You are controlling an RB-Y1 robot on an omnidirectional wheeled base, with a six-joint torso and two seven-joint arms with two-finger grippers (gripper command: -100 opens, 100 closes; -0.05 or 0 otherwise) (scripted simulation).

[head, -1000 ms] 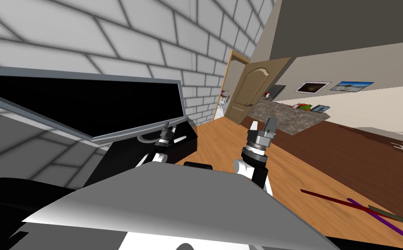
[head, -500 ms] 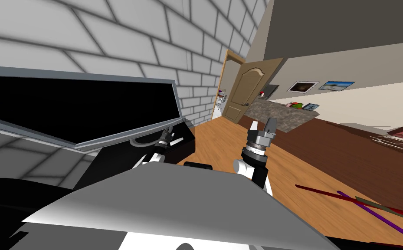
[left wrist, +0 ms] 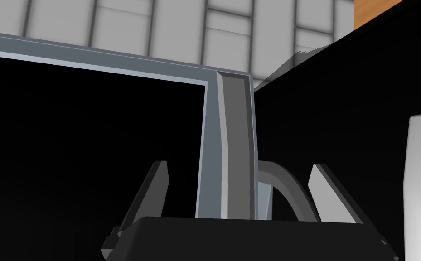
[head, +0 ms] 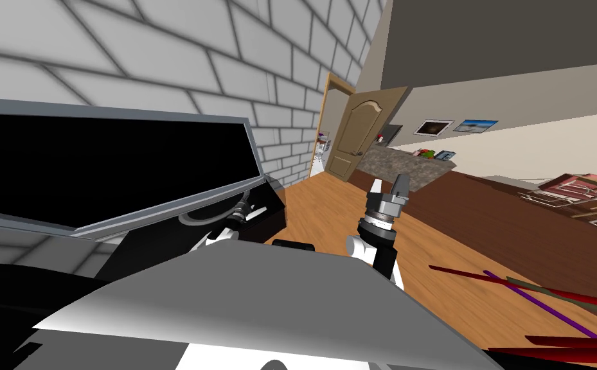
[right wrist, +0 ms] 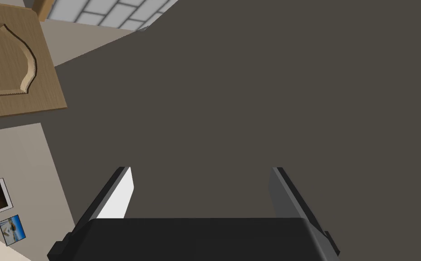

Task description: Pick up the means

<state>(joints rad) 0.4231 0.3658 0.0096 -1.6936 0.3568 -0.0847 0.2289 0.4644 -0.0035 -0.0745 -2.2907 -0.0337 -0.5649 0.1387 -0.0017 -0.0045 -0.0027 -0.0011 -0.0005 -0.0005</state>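
Bright, even simulator lighting, with edges crisp in all views. The brick wall (head: pixel 162 58) grades from white to soft grey at the lower left, beneath the grey-framed black panel (head: pixel 98 160) (a flat, pure black). The wide lens splays and tilts wall lines at the head view's margins. On the right gripper (right wrist: pixel 200 170), one finger (right wrist: pixel 119 197) is lit white, the other shaded grey.

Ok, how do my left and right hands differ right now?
The left hand sits low by the black stand; the right hand is raised over the wood floor. The left hand has the screen's grey frame lined up between its fingers; the right hand has nothing between its fingers. Both are open.
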